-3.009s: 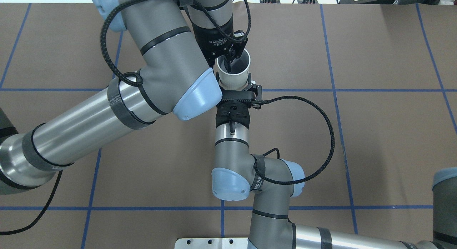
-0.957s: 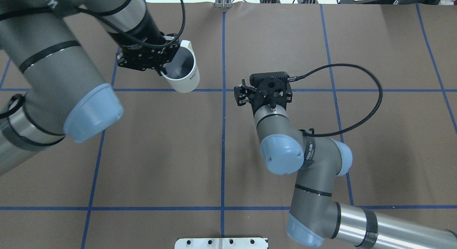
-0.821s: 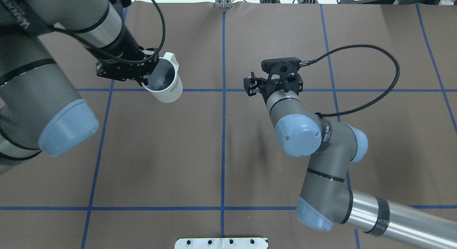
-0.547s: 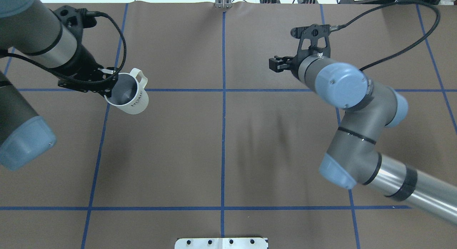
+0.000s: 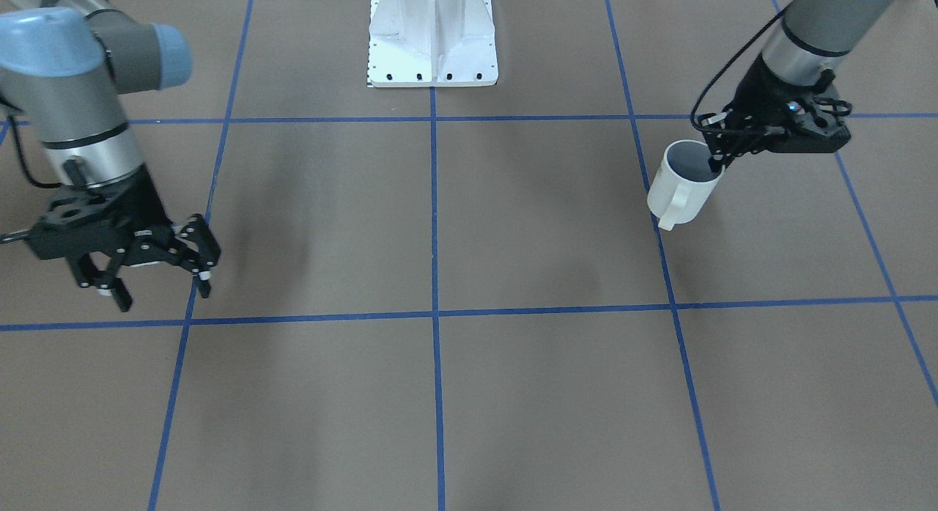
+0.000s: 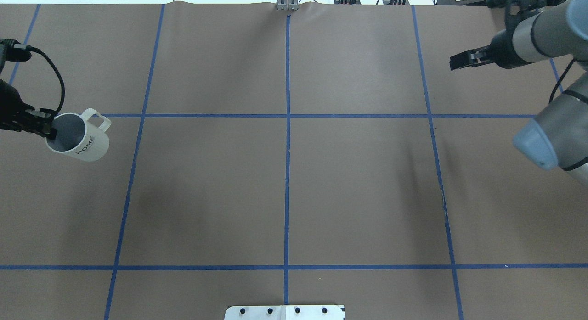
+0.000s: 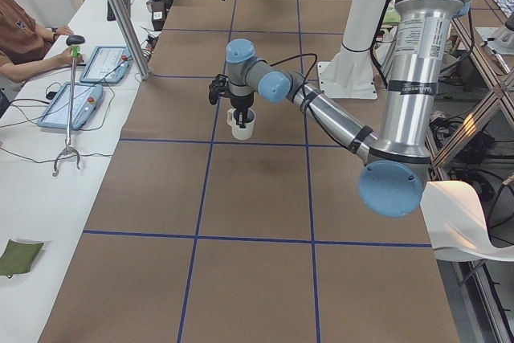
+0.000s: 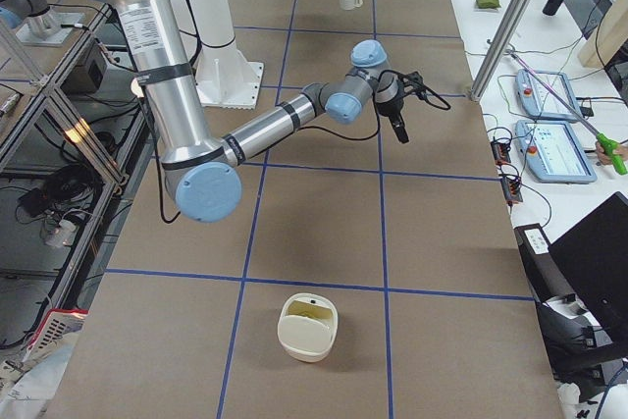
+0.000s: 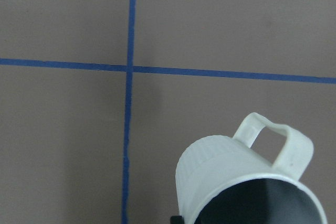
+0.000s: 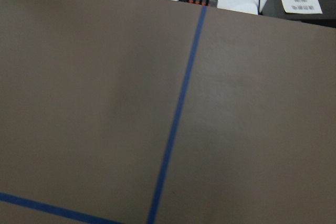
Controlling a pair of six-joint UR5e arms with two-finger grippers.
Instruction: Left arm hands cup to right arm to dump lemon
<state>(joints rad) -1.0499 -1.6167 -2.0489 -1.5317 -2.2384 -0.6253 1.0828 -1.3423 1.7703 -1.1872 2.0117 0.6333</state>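
The fingers of the left gripper (image 5: pixel 717 165) are closed on the rim of the white ceramic mug with one handle and dark "HOME" lettering (image 6: pixel 85 144). One finger sits inside the greyish mouth and the other against the outer wall. We see the mug tilted, its handle on the side away from the gripper. It hangs over the robot's left part of the brown paper-covered counter with blue tape lines (image 6: pixel 206 187), close to a crossing of those lines. Its base does not touch the counter.

The fingers of the right gripper (image 5: pixel 163 295) are spread wide with nothing between them, and they point down at the counter well apart from the mug, on the opposite side.

In the right side view we also see a cream rounded tub (image 8: pixel 307 327) on the counter, holding something yellow-green too small to identify.
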